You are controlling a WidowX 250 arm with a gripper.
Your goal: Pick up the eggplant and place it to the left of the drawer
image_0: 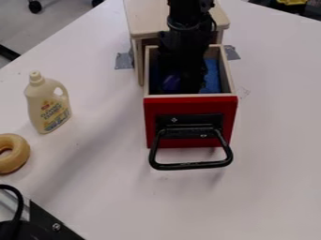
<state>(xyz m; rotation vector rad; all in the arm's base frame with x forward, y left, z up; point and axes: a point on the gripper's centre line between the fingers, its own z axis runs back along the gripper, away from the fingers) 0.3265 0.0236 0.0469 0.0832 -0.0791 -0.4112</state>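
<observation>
The gripper (184, 87) sits inside the open drawer (190, 105), presumably to grasp the purple eggplant (170, 83), though I cannot tell whether its fingers are spread or closed.

Camera view: single, fixed, above the white table (276, 154), looking down at a slant. Facing: front of the red drawer (190, 105), with a look into its open top. Range: moderately near; whole drawer and a broad stretch of tabletop in frame. Upper left corner: grey floor (65, 21) beyond.
</observation>
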